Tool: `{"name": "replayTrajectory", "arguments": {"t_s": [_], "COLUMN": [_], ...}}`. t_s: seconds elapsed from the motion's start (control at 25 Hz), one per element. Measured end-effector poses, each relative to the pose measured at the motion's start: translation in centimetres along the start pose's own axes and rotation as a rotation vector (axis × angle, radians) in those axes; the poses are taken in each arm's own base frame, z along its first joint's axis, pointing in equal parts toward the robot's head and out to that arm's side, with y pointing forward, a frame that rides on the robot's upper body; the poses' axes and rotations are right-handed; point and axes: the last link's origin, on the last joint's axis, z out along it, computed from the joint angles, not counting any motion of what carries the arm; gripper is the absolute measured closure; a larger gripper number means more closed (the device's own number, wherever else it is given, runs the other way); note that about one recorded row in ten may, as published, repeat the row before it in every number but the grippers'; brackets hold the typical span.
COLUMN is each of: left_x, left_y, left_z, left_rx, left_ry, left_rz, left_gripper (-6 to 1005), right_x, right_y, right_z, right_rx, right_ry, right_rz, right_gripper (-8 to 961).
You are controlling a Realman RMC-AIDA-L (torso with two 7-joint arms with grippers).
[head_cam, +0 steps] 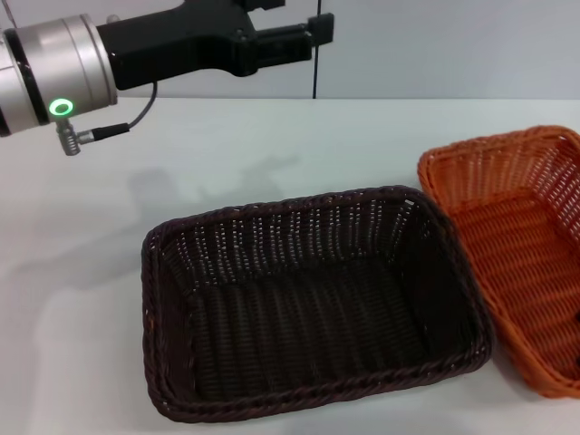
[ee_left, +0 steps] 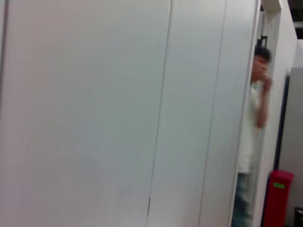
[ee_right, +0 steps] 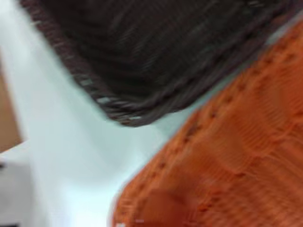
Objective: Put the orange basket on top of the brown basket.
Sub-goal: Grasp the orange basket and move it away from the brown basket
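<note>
- From my head: two baskets sit on the white bench [head_cam: 272, 145], one of each colour. The one brown basket [head_cam: 313, 304] sits near and central; the one orange basket [head_cam: 521, 245] stands just to its right, rims close or touching, partly out of view. My left gripper [head_cam: 313, 29] reaches in high from the left to the top middle, above the bench; I cannot tell how its jaws stand.
- From my left wrist: only white wall panels [ee_left: 118, 113], one person [ee_left: 255, 123] standing far off and a red bin.
- From my right wrist: one brown basket [ee_right: 165, 52] and one orange basket [ee_right: 232, 161] close below, bench [ee_right: 71, 142] between them. My right jaws do not show.
</note>
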Motion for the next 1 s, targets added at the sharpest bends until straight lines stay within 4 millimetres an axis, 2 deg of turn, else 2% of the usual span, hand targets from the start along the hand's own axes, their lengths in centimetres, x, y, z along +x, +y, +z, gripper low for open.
{"name": "replayTrajectory", "arguments": {"t_s": [0.2, 0.32, 0.36, 0.4, 0.44, 0.52, 0.56, 0.8, 0.88, 0.96, 1.0], "left_x": [0.0, 0.3, 0.4, 0.4, 0.4, 0.4, 0.4, 0.1, -0.1, -0.3, -0.3], "left_y": [-0.6, -1.0, -1.2, -1.2, -1.3, -1.4, -1.5, -1.9, -2.0, -2.0, -2.0], "left_z": [0.0, 0.1, 0.2, 0.2, 0.3, 0.3, 0.2, 0.1, 0.1, 0.0, 0.0], "left_rx": [0.012, 0.018, 0.021, 0.021, 0.025, 0.028, 0.032, 0.046, 0.047, 0.050, 0.050], "left_ry": [0.009, 0.018, 0.022, 0.022, 0.023, 0.024, 0.025, 0.028, 0.029, 0.035, 0.035], "left_rz": [-0.018, -0.026, -0.029, -0.029, -0.030, -0.030, -0.031, -0.039, -0.042, -0.053, -0.053], "left_gripper": [136, 137, 137, 137, 137, 137, 136, 136, 136, 136, 136], "right_x": [-1.0, -2.0, -2.8, -2.8, -3.6, -3.9, -4.7, -6.4, -7.0, -7.2, -7.2], "right_y": [1.2, 2.5, 3.5, 3.5, 4.6, 5.0, 5.9, 7.0, 6.7, 4.6, 4.6], "right_z": [0.0, 0.5, 1.2, 1.2, 1.8, 1.9, 2.3, 2.8, 1.8, -1.7, -1.7], "right_rx": [-0.043, -0.108, -0.166, -0.166, -0.235, -0.256, -0.313, -0.375, -0.341, -0.169, -0.169], "right_ry": [0.029, 0.068, 0.101, 0.101, 0.124, 0.126, 0.125, 0.108, 0.046, -0.112, -0.112], "right_rz": [-0.056, -0.112, -0.151, -0.151, -0.197, -0.211, -0.258, -0.334, -0.356, -0.341, -0.341], "right_gripper": [287, 287, 287, 287, 287, 287, 287, 287, 287, 287, 287]}}
